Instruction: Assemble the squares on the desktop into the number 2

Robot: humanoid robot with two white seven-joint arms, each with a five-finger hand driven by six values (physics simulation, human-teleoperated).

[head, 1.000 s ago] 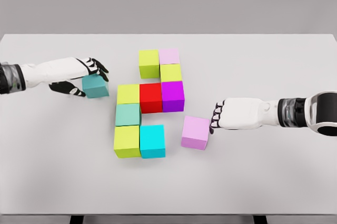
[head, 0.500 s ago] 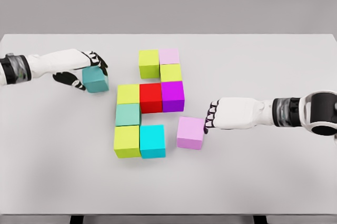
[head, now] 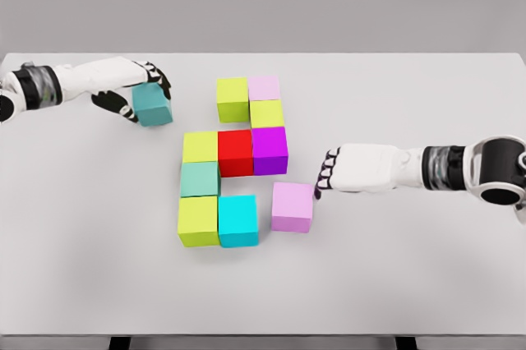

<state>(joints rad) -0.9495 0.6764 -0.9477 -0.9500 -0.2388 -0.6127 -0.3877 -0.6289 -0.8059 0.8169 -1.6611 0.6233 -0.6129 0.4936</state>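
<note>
Fingertips of my right robot hand (head: 333, 176) press the pink cube (head: 292, 207), at four o'clock of the figure, to shove it beside the cyan cube (head: 238, 220); my left robot hand (head: 136, 91) grips the teal cube (head: 152, 104) at ten o'clock for the top row

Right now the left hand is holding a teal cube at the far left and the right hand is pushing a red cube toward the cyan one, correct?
Not quite. The head view shows the right hand against a light purple cube, not a red one. The rest holds: the left hand grips the teal cube, and the cyan cube sits beside a yellow-green one.
</note>
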